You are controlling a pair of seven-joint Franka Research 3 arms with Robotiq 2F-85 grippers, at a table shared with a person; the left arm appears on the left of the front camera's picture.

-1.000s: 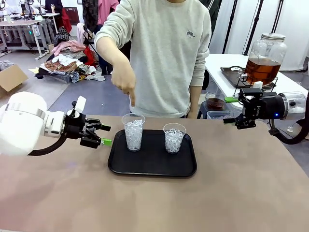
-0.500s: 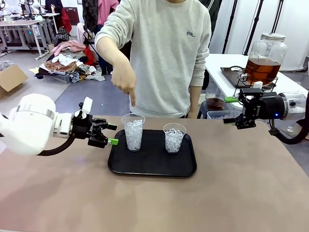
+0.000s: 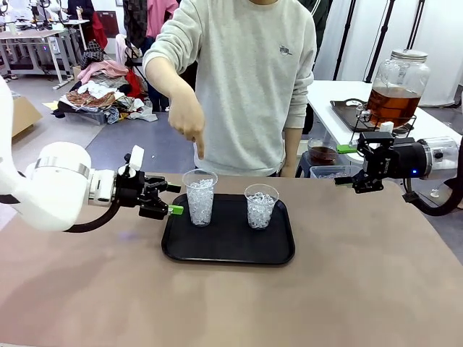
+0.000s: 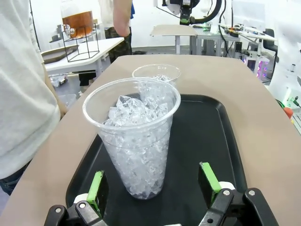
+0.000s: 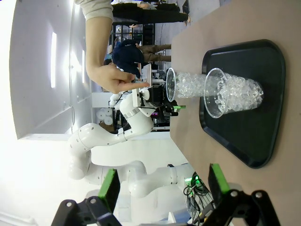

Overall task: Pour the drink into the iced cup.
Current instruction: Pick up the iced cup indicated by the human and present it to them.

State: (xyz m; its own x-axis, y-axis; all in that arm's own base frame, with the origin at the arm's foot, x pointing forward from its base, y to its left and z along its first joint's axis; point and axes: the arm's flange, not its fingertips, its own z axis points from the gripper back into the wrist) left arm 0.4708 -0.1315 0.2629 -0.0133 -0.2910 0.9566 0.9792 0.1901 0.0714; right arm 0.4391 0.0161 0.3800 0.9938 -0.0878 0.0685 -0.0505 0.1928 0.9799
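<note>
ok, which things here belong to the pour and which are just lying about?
Job:
- drink dispenser
- iced cup that the person's hand points at
- left claw, open, beside that cup
- black tray under it

Lying about:
- second iced cup, likely spare
- right claw, open
- clothes heap
- cardboard box

- A black tray [image 3: 230,251] is seen lying flat on the brown table [image 3: 362,289], towards its far edge and a little left of the middle.
- A grey sweatshirt [image 3: 253,94] is seen right behind the table's far edge.
- A white side table [image 3: 325,97] is spotted at the back right, and a dark tray [image 3: 343,112] is laid on it.
- A small bowl [image 3: 322,153] with dark contents is made out below the side table's near edge.
- Heaped clothes [image 3: 101,97] are strewn over the floor at the back left; a cardboard box [image 3: 25,116] is set nearer the left edge.
</note>
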